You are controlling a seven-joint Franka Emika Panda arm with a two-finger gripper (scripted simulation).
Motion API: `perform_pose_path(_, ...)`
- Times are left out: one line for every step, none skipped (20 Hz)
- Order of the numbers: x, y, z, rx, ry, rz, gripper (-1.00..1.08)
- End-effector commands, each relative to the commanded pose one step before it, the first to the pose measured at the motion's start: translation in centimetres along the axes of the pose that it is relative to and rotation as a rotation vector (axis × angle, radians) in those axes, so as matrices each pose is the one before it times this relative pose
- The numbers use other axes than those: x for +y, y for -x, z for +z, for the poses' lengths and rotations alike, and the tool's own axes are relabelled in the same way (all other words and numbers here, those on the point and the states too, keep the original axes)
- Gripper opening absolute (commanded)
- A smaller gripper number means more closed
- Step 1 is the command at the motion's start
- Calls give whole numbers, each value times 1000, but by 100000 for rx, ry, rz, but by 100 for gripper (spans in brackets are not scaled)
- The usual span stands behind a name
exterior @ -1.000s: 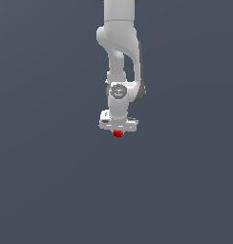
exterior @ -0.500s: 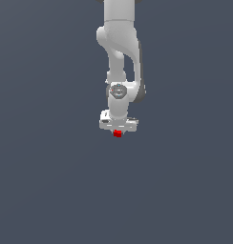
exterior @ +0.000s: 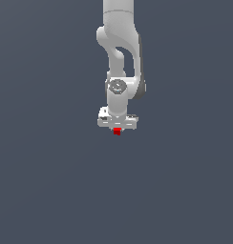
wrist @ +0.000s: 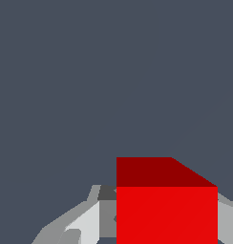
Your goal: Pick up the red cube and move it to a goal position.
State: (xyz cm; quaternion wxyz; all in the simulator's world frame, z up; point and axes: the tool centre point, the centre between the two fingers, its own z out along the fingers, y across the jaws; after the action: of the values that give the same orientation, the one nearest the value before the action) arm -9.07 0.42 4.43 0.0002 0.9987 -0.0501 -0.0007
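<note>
Exterior view, upper centre: the white Panda arm [exterior: 119, 47] hangs straight down against a plain grey-blue ground. Beneath its wrist sits the gripper [exterior: 117, 127], fingers drawn in narrow on the red cube [exterior: 117, 131], which peeps out directly under the palm. Wrist view: one grey finger [wrist: 85, 224] presses a side face of the cube [wrist: 166, 214]. The block looks rigid, light and smooth-faced; opposite flat faces, gripped near mid-height, appear the soundest hold. No goal marker shows.
</note>
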Motion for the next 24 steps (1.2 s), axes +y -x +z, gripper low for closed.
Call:
perform_pose_path(206, -144, -1411, 141, -15, 14, -100)
perform_pose_path(99, -50, -664, 0, 0, 0, -100)
perform_pose_path(107, -55, -716, 0, 0, 0, -100)
perform_pose_path(114, -59, -766, 0, 0, 0, -100)
perform_pose_path(122, -63, -815, 0, 0, 0, -100)
perform_pose_path(129, -68, -862, 0, 0, 0, -100)
perform_pose_path(135, -72, -909, 0, 0, 0, -100)
perform_pose_path(142, -76, -955, 0, 0, 0, -100)
perform_pose_path(149, -81, -1000, 0, 0, 0, -100)
perform_pose_path(174, -84, -1056, 15, -64, 20, -100)
perform_pose_path(159, -88, -1071, 0, 0, 0, -100)
perform_pose_path(158, -89, -1063, 0, 0, 0, -100)
perform_pose_path(156, -89, -1055, 0, 0, 0, -100)
perform_pose_path(155, -89, -1048, 0, 0, 0, -100)
perform_pose_path(154, -90, -1042, 0, 0, 0, -100)
perform_pose_path(153, -91, -1037, 0, 0, 0, -100)
perform_pose_path(153, -92, -1033, 0, 0, 0, -100)
perform_pose_path(152, -93, -1029, 0, 0, 0, -100)
perform_pose_path(151, -94, -1026, 0, 0, 0, -100)
perform_pose_path(151, -96, -1024, 0, 0, 0, -100)
perform_pose_path(151, -97, -1022, 0, 0, 0, -100)
perform_pose_path(150, -99, -1021, 0, 0, 0, -100)
perform_pose_path(150, -101, -1019, 0, 0, 0, -100)
perform_pose_path(150, -103, -1018, 0, 0, 0, -100)
